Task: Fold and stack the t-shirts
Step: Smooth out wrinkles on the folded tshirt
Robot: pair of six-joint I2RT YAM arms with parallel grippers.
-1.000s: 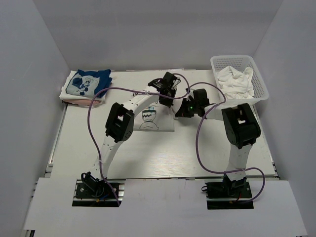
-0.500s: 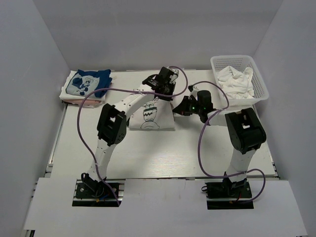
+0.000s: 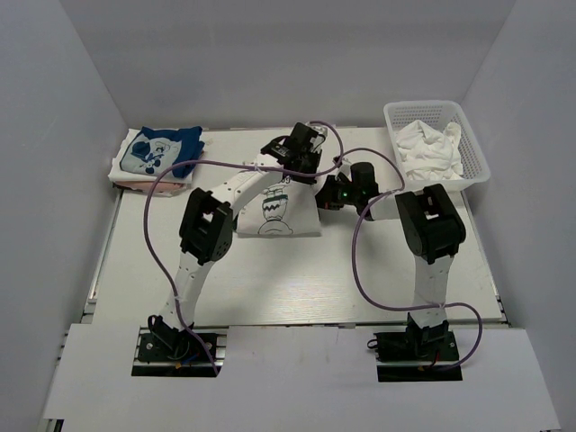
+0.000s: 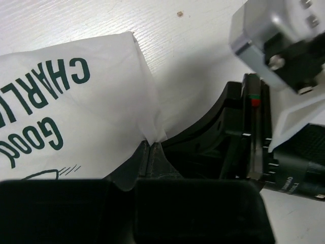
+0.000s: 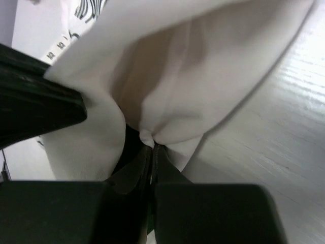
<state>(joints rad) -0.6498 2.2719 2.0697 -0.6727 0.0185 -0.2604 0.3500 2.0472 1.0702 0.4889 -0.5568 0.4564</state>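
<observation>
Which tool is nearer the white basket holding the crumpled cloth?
Right. The right tool pinches the printed shirt left of the basket; the left tool grips the same shirt close by.

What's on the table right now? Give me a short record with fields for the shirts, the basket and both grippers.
shirt in work: white printed shirt, middle of the table, partly folded
left gripper: shut, pinching a corner of the white printed shirt
right gripper: shut, pinching a fold of the same shirt
folded stack: far left corner, blue-and-white shirt on top
basket: far right corner, white cloth bunched inside
</observation>
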